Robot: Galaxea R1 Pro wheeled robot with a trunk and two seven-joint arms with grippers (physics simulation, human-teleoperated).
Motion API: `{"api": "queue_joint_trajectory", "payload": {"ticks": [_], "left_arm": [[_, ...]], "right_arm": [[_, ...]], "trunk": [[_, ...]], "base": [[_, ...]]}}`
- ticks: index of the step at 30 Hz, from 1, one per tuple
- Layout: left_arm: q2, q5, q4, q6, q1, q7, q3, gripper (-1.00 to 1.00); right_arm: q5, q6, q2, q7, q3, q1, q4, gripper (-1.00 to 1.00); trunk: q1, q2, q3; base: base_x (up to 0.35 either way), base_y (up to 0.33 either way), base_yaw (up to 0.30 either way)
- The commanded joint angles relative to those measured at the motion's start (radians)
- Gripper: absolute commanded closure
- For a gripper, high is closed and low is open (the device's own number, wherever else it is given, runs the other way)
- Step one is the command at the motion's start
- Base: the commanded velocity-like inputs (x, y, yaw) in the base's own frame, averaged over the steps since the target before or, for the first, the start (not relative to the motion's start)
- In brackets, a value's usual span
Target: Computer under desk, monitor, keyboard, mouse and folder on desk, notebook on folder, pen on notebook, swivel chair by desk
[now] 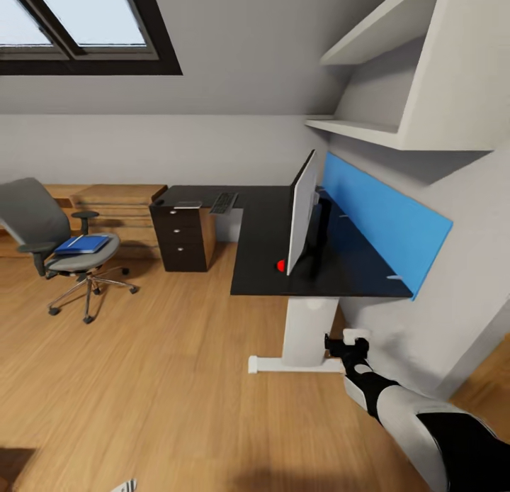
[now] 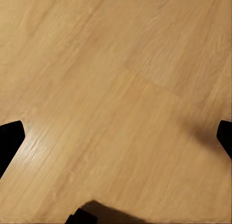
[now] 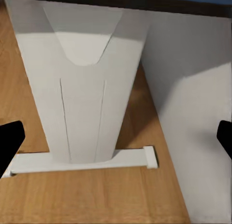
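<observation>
Attic bedroom: the desk [image 1: 262, 265] carries the monitor [image 1: 303, 212]; the keyboard [image 1: 224, 203] lies near its far corner. The folder [image 1: 83, 244] rests on the swivel chair [image 1: 49, 240]. Both tools hang spread, empty. Approach the chair squarely, reaching low over the seat.

The right arm [image 1: 418, 417] occupies the lower right of the head view. Its nearest segment, at the frame's lower right corner, is glossy black. The next segment is a smooth white-grey cylindrical shell with a rounded end. Beyond it, a narrower black wrist section with ribbed, jointed contours leads to the right gripper [image 1: 345, 342], which is black with a small white block at its tip. In each wrist view, two black fingertips [image 3: 9, 141] enter from the left and right frame edges as dark, blunt wedges; the left wrist view shows the same black fingers [image 2: 8, 139]. No cables, screws or markings are discernible.
</observation>
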Motion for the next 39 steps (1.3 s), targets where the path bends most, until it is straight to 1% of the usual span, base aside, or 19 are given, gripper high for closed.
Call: {"api": "queue_joint_trajectory", "payload": {"ticks": [1,2,6,11,16,23,29,39], "left_arm": [[-0.001,-0.008,0.002,-0.003,-0.001,-0.007,0.008,-1.0],[-0.001,-0.008,0.006,-0.003,-0.001,-0.007,0.008,-1.0],[-0.001,-0.008,0.009,-0.004,-0.001,-0.007,0.008,-1.0],[-0.001,-0.007,0.012,-0.004,-0.001,-0.007,0.008,-1.0],[-0.001,-0.006,0.013,-0.004,-0.001,-0.007,0.009,-1.0],[-0.001,-0.006,0.014,-0.004,-0.001,-0.007,0.009,-1.0],[-0.001,-0.006,0.014,-0.004,-0.001,-0.007,0.009,-1.0],[-0.001,-0.006,0.014,-0.004,-0.001,-0.007,0.009,-1.0]], "right_arm": [[0.004,-0.003,0.001,-0.005,0.004,0.013,0.002,-1.0],[0.004,-0.004,0.003,-0.004,0.004,0.04,0.003,-1.0],[0.004,-0.007,0.01,-0.003,0.004,0.091,0.003,-1.0],[0.003,-0.008,0.014,-0.003,0.004,0.123,0.003,-1.0],[0.002,-0.009,0.016,-0.003,0.004,0.135,0.003,-1.0],[0.0,-0.013,0.016,-0.003,0.004,0.165,0.004,-1.0],[-0.001,-0.052,0.016,-0.003,0.003,0.175,0.004,-1.0],[-0.001,-0.069,0.016,-0.003,0.003,0.181,0.004,-1.0]], "trunk": [[-0.001,-0.001,-0.001],[-0.001,-0.001,-0.001],[-0.001,-0.001,-0.001],[-0.001,-0.001,-0.001],[-0.001,-0.001,-0.001],[-0.001,-0.001,-0.001],[-0.001,-0.001,-0.001],[-0.001,-0.001,-0.001]], "base": [[-0.303,0.123,0.0],[-0.291,0.166,0.0],[-0.257,0.215,0.0],[-0.143,0.288,0.0],[-0.036,0.325,0.0],[-0.007,0.336,0.0],[-0.001,0.326,0.0],[0.0,0.09,0.0]]}}
